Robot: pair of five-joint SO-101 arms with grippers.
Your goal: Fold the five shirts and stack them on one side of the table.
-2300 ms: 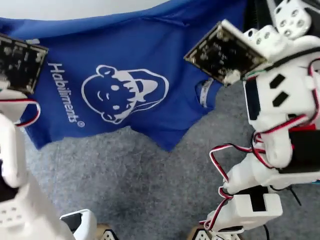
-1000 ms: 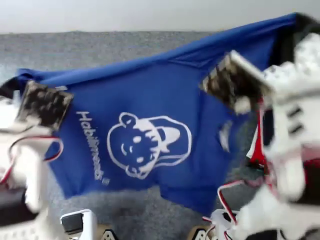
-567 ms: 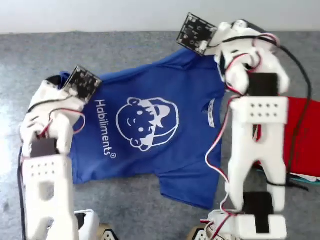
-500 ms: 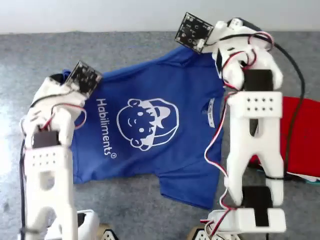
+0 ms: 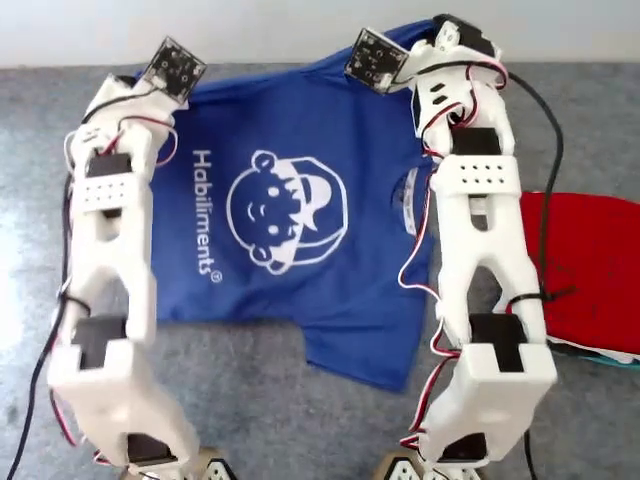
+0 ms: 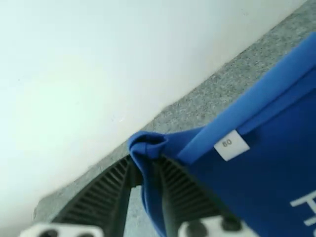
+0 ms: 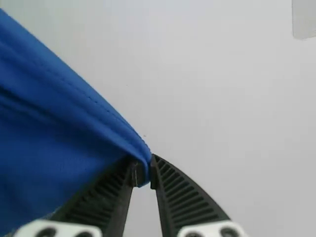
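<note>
A blue shirt [image 5: 300,280] with a white cartoon print lies spread flat, print up, on the grey table [image 5: 250,400]. Both arms stretch out to its far edge near the white wall. My left gripper [image 6: 146,170] is shut on a bunched fold of the shirt's hem [image 6: 148,145], next to a small white tag [image 6: 231,145]. At the opposite far corner, my right gripper [image 7: 143,173] is shut on the blue shirt's edge [image 7: 74,148]. From above, the left arm [image 5: 105,200] lies along one side of the shirt and the right arm [image 5: 480,220] along the other.
A red shirt [image 5: 585,265] lies folded at the table's right edge, beside the right arm, with a bit of other cloth [image 5: 600,352] under it. The white wall [image 5: 300,25] runs just past the shirt's far edge. Bare grey table shows in front of the shirt.
The shirt hung lifted close to the camera, then came down and spread flat. Both arms have stretched toward the far wall, drawing the shirt away from the front edge.
</note>
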